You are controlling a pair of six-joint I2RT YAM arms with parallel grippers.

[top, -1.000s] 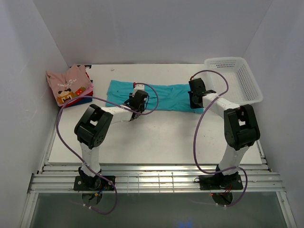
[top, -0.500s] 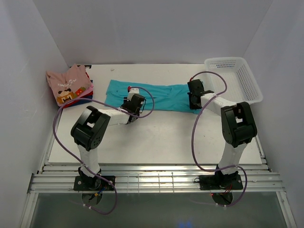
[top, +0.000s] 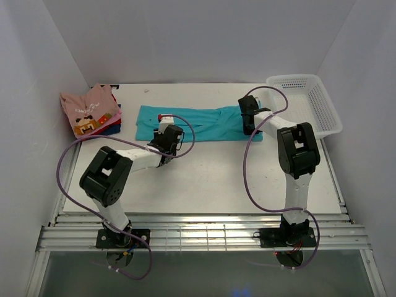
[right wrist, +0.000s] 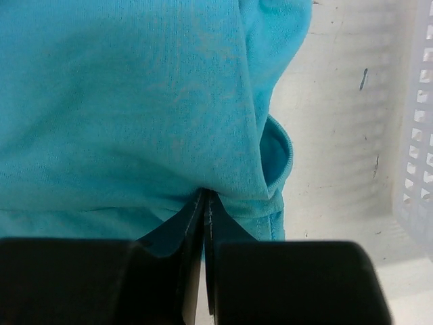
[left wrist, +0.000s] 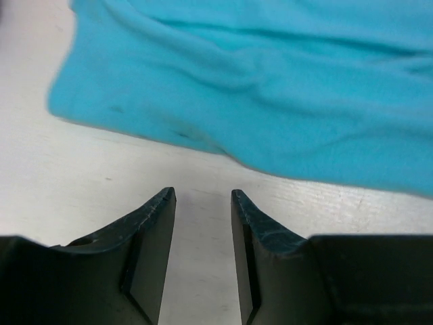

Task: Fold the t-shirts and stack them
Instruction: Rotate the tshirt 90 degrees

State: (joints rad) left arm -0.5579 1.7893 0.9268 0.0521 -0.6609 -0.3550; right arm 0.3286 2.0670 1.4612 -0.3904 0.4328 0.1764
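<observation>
Top view: a teal t-shirt [top: 198, 122] is seen spread in a long band across the far part of the white desk [top: 204, 179]. The right hand [top: 249, 120] is set on the band's right end. The left hand [top: 164, 135] is held low at the near edge, towards the other end, probably so that both ends can be taken up for a fold. A pile of folded t-shirts [top: 91, 111], pink on top, is kept well to the left of the left hand, likely as the stack to be added to. A white mesh basket [top: 312, 102] stands to the right of the right hand.

Left wrist view: the left hand [left wrist: 201, 196] is shown with its fingers partly spread and only bare desk [left wrist: 101, 162] between them; nothing is held. The rumpled edge of the teal t-shirt [left wrist: 270, 88] lies just ahead of the fingertips, apparently untouched.

Right wrist view: the right hand [right wrist: 205, 196] is shown pinched tight on a fold of the teal t-shirt [right wrist: 135, 101], which fills the space ahead of it. An open cuff or hem is seen just right of the fingertips. The basket [right wrist: 416, 135] wall is further right, apart from the cloth.
</observation>
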